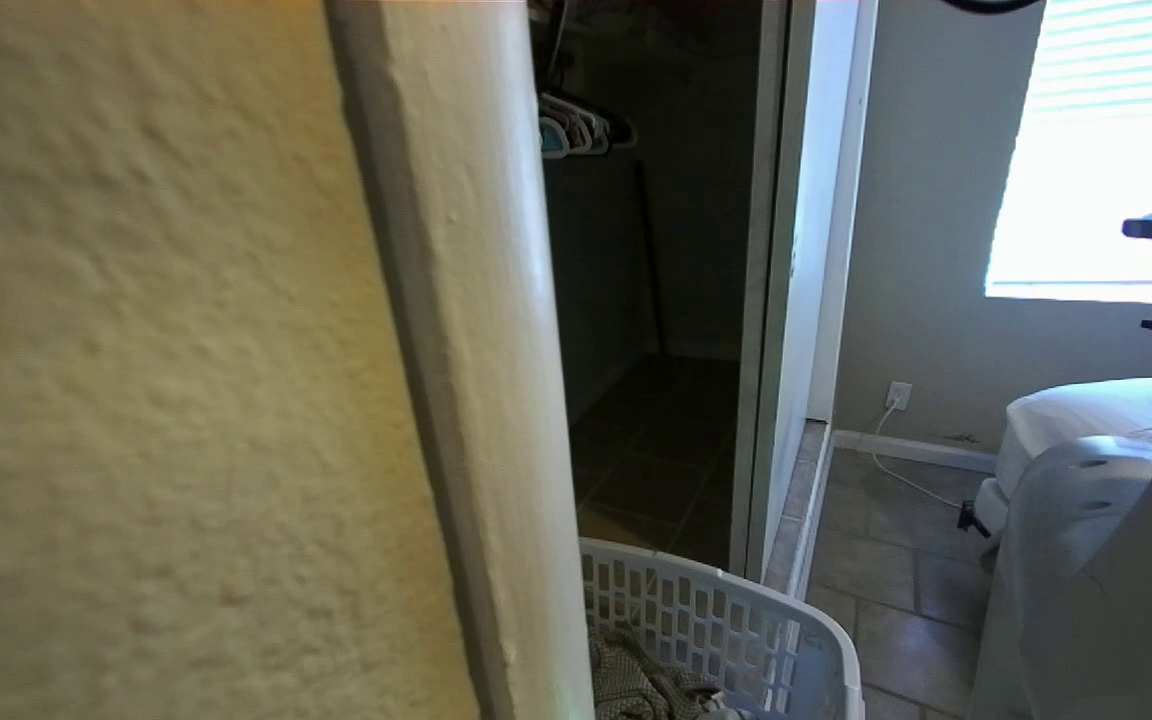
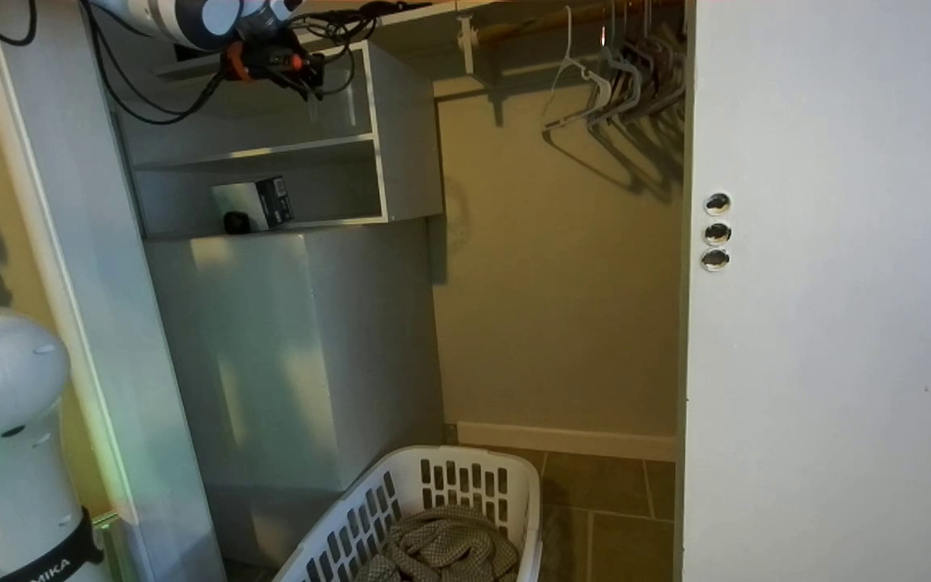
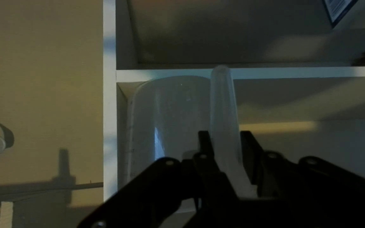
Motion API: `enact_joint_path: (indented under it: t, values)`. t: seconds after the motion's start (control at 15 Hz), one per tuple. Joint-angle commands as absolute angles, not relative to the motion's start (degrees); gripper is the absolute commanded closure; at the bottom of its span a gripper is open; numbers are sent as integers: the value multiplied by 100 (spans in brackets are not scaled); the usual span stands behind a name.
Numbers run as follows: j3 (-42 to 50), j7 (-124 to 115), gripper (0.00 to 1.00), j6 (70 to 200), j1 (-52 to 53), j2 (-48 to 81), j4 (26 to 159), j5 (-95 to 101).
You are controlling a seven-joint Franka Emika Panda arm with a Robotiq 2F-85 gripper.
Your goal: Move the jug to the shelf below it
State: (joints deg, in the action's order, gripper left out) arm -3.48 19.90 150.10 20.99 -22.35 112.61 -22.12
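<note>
The wrist view stands upside down. The jug (image 3: 173, 114) is translucent and sits in the upper compartment of the shelf unit, close to its side wall. Its long handle (image 3: 223, 107) faces the camera. My gripper (image 3: 226, 136) has one finger on each side of the handle, closed in against it. I cannot tell whether the jug rests on the shelf board (image 3: 280, 73). The lower compartment (image 3: 201, 34) shows at the top of the wrist view. In an exterior view the gripper (image 2: 308, 77) is at the upper compartment, and the jug is barely visible.
A box (image 2: 251, 202) and a small dark object (image 2: 237, 222) stand in the lower compartment. The unit's side wall (image 2: 409, 137) bounds both. Hangers (image 2: 607, 89) hang to its right. A laundry basket (image 2: 534, 493) stands on the floor below. Cables (image 2: 158, 113) dangle from the arm.
</note>
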Motion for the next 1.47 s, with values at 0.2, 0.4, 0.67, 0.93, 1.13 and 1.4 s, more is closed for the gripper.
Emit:
enact_joint_path:
  t: [0.2,0.4,0.67,0.93,1.13,1.4]
  values:
    - [277,3156,93,15044,2783,-2941,11991,-3021]
    - [406,3282,93,15157,2929,-3111,12136,-3086]
    - [636,3730,93,15582,3358,-3340,12284,-3425]
    - [830,3994,93,15823,3726,-3504,12403,-3568]
    - [932,3918,93,15659,3879,-3677,12568,-3491]
    - [1090,3959,93,15554,4198,-3982,12930,-3530]
